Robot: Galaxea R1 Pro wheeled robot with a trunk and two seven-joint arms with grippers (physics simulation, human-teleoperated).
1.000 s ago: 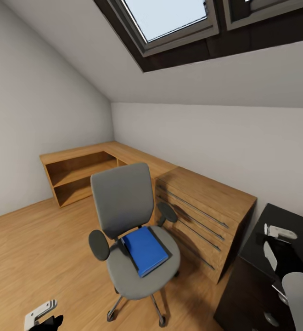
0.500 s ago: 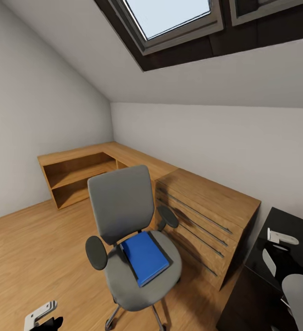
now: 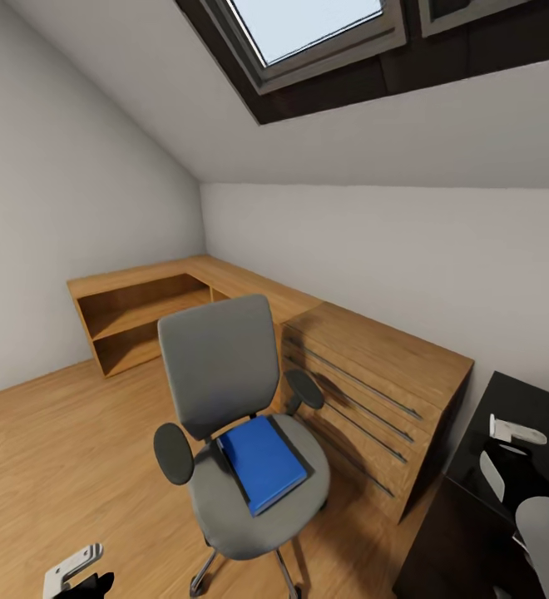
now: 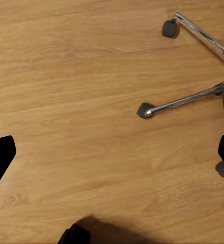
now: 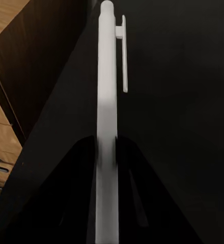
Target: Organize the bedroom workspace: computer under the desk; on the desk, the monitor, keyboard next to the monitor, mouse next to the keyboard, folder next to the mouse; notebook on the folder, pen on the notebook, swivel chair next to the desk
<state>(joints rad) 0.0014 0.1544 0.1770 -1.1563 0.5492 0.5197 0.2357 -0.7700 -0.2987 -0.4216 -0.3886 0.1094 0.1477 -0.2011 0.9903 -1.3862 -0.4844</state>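
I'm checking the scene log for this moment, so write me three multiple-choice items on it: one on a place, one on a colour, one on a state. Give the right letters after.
1. Where does the folder lie?
A. on the seat of the swivel chair
B. on the floor
C. on the light-wood cabinets

2. What colour is the top face of the folder?
A. red
B. bright blue
C. yellow

3. What is the right claw doing?
A. hanging open over the floor
B. pinching the pen between its fingers
C. gripping an armrest of the chair

Answers:
1 A, the head view shows the folder flat on the grey seat between the black armrests.
2 B, its top is bright blue with a dark edge.
3 B, the right wrist view shows the slim white pen running out from between the two dark fingers, above the black desk.
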